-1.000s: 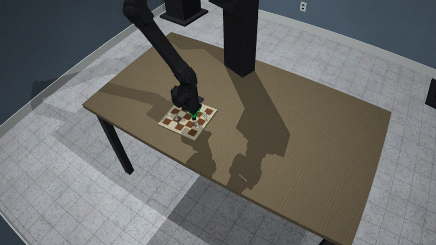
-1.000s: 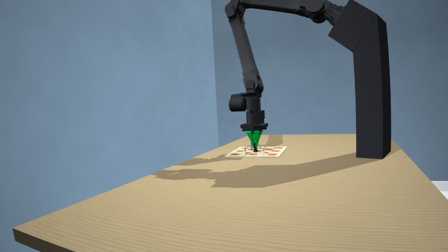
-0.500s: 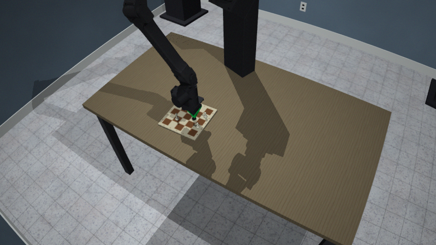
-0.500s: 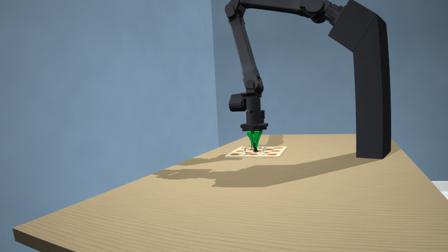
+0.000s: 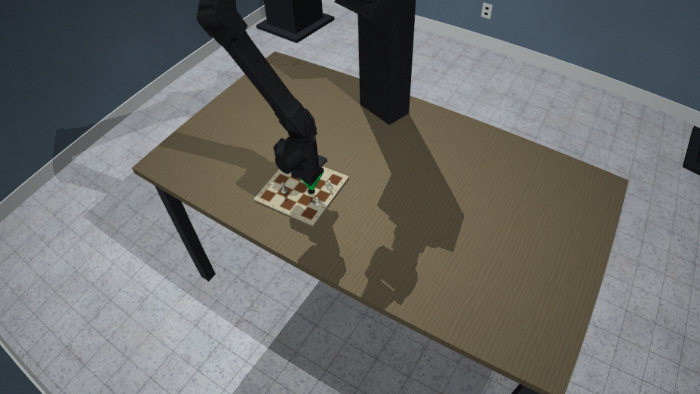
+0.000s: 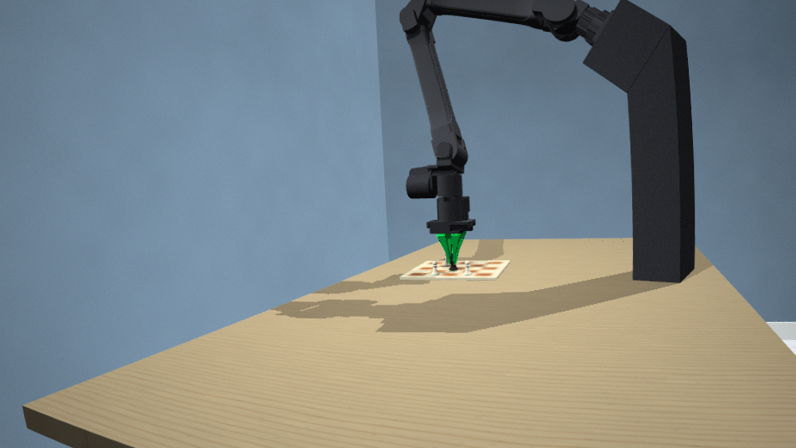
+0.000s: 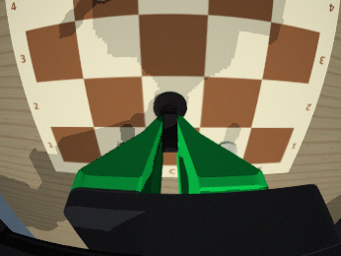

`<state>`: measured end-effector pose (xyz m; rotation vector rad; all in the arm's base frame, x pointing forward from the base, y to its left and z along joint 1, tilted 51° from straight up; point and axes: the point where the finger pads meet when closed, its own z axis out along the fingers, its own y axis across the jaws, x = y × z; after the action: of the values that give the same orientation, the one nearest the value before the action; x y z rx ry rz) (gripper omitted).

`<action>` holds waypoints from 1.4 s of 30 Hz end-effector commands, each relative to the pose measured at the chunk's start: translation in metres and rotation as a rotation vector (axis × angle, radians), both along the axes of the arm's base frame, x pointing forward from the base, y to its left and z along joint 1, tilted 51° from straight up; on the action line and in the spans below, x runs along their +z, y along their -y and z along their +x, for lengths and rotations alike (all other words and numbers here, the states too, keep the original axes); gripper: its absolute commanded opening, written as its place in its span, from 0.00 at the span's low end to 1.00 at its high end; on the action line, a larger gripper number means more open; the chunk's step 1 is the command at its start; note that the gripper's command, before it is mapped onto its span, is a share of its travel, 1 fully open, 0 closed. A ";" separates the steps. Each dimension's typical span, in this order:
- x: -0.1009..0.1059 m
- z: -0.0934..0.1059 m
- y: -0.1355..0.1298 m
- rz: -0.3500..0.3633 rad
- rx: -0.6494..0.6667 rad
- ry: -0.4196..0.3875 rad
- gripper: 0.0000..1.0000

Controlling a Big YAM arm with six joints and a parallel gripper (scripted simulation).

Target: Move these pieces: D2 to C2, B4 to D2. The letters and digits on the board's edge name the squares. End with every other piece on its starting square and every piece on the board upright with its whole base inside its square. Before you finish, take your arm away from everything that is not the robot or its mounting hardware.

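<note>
Pincer [image 5: 311, 188] [image 6: 453, 263] [image 7: 170, 125] points down over chessboard [image 5: 313, 223] [image 6: 503, 267] [image 7: 315, 105], fingertips drawn in narrow and pinching black chess piece [image 5: 311, 191] [image 6: 453, 268] [image 7: 170, 99]. Piece upright, long axis vertical, in line with the fingers. Its round base sits over the board's C2 square, touching or just above; can't tell which. Looks inside the square outline, a bit toward the B side in the wrist view.

Key relation: white chess piece [image 5: 283, 188] [image 6: 445, 262] [image 7: 102, 1] is on the board's B4, so from the pincer it lies two rows toward the 4 edge and one file toward A. Mostly cut off at the wrist view's top edge. Its goal, the board's D2, is right beside C2 on the D side, no piece on it.

Judgement: first move is at the set-down stage, second still to do. Next: make sure base is down, spread fingers, rise straight up, then cross diagonally to B4. Only one arm, so no choice of side. Risk: opening fingers wide or leaving sideways could tip the black piece or brush the B1 piece [image 5: 317, 201] [image 6: 435, 269] and D1 piece [image 5: 329, 186] [image 6: 467, 269] [image 7: 229, 147] on the board's near row. Board lies flat on counter [image 5: 489, 220] [image 6: 417, 378] [image 7: 15, 118].

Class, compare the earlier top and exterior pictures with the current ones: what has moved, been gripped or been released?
Nothing has visibly changed. The black gripper with green fingers stays shut on the black chess piece, and the brown-and-cream chessboard sits where it was.
</note>
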<state>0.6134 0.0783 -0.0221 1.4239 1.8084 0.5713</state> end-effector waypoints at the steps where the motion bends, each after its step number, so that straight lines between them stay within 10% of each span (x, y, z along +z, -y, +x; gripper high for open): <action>1: -0.010 0.000 0.003 -0.010 0.006 -0.006 0.00; 42: -0.011 0.000 0.005 -0.011 0.003 -0.010 0.00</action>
<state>0.6138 0.0785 -0.0242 1.4239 1.8107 0.5698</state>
